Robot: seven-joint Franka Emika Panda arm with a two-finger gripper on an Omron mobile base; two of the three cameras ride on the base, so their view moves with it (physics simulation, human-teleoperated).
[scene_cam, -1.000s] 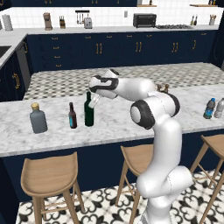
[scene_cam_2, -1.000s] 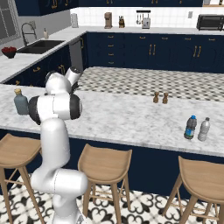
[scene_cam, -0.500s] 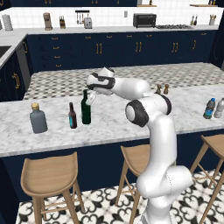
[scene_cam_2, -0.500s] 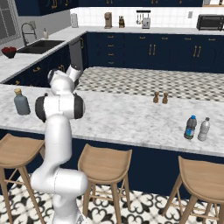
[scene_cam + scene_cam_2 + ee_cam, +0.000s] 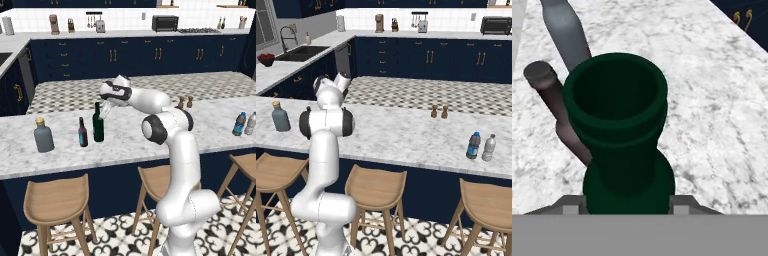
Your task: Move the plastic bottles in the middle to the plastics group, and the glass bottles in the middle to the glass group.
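Observation:
The tall dark green glass bottle [image 5: 98, 126] stands upright on the marble counter [image 5: 150, 135], just right of the small brown bottle [image 5: 82, 133] and the grey flask [image 5: 43, 136] of the glass group. My gripper [image 5: 104, 109] is shut on its neck. In the hand view I look down into the green bottle's mouth [image 5: 614, 95], which sits between my fingertips [image 5: 571, 205]; the brown bottle [image 5: 554, 107] and the flask [image 5: 564, 30] lie just beyond. Two plastic bottles, one blue-capped [image 5: 239, 124] and one clear-grey [image 5: 251, 123], stand together at the counter's right end.
Two small brown shakers [image 5: 185, 102] stand behind the arm near the back edge of the marble counter. Wooden stools [image 5: 55, 200] line the counter's near side. In the right base view my arm hides the green bottle; the flask [image 5: 280, 117] and the plastic bottles [image 5: 473, 145] show.
The green bottle and my gripper have shifted slightly left, closer to the brown bottle. The grip looks the same.

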